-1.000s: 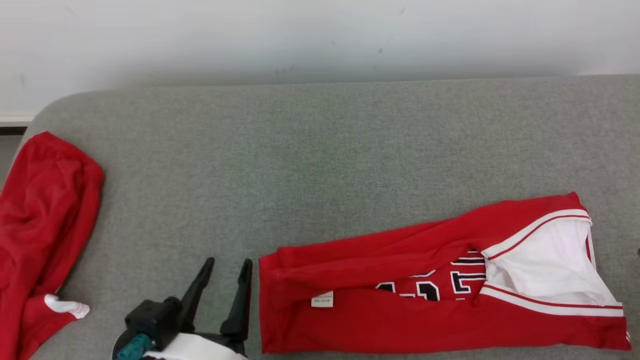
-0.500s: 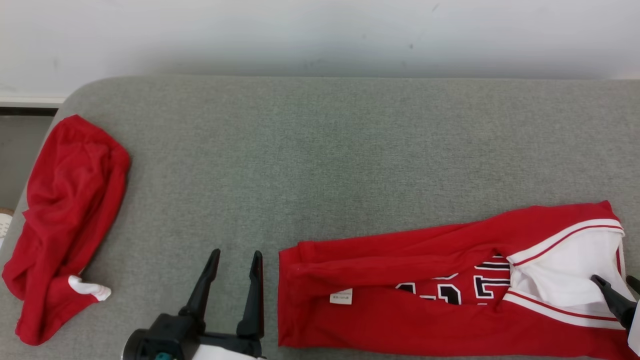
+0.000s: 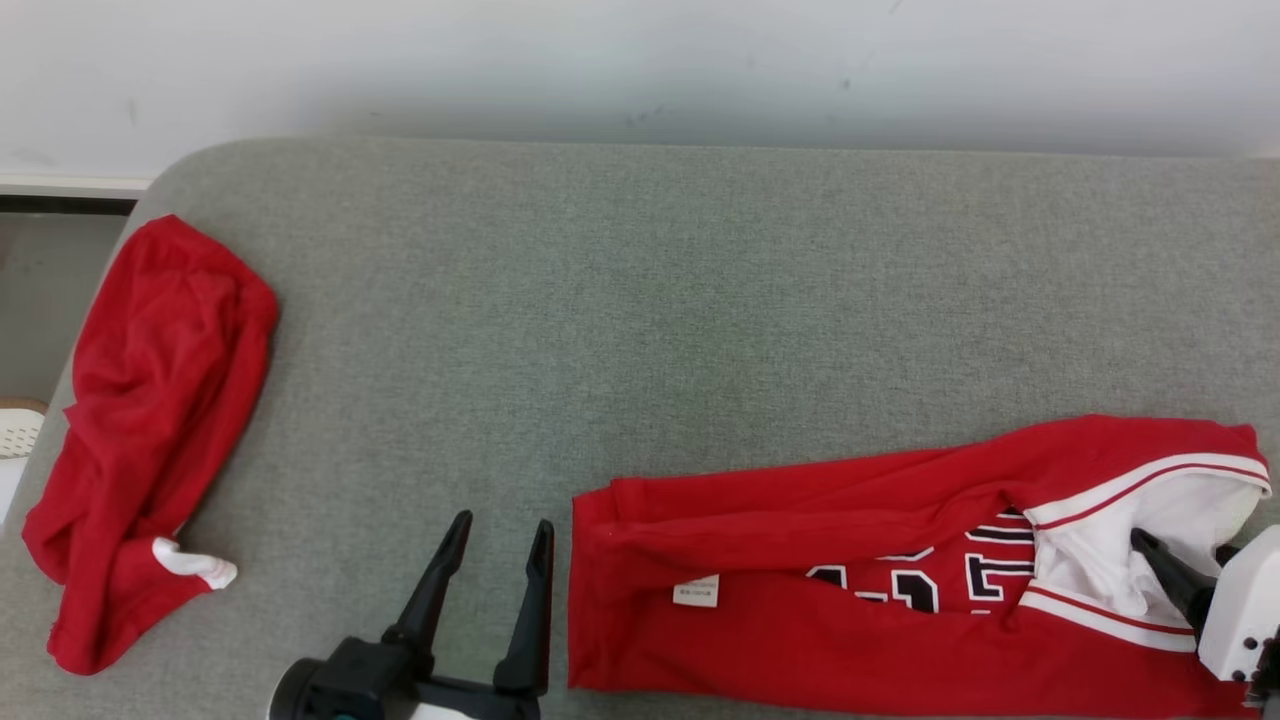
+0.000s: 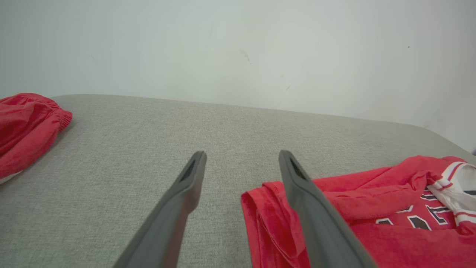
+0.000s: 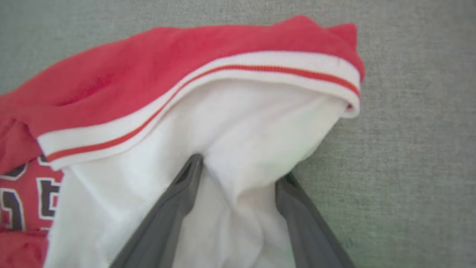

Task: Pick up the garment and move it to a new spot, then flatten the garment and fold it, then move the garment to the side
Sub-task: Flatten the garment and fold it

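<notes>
The garment (image 3: 800, 640) is a red jersey with dark lettering and a white, red-striped end, lying folded lengthwise on the grey padded surface (image 3: 640, 300) at the lower right. My left gripper (image 3: 503, 520) stands open just beside the garment's left edge, nothing between its fingers; the left wrist view shows the left gripper (image 4: 242, 153) with the red edge (image 4: 267, 208) beside its right finger. My right gripper (image 3: 1180, 545) is at the white end. In the right wrist view the right gripper (image 5: 240, 167) is open, white cloth (image 5: 238, 130) bunched between its spread fingers.
A second red garment (image 3: 150, 420) lies crumpled at the surface's left end, also seen as the red heap (image 4: 22, 123). A pale wall (image 3: 640, 60) runs behind. The surface's rounded left corner drops off beside a white basket (image 3: 20, 430).
The head camera has shifted. My right gripper has come into view from the lower right and pushed into the garment's white end, which has bunched up. The left gripper stays beside the left edge.
</notes>
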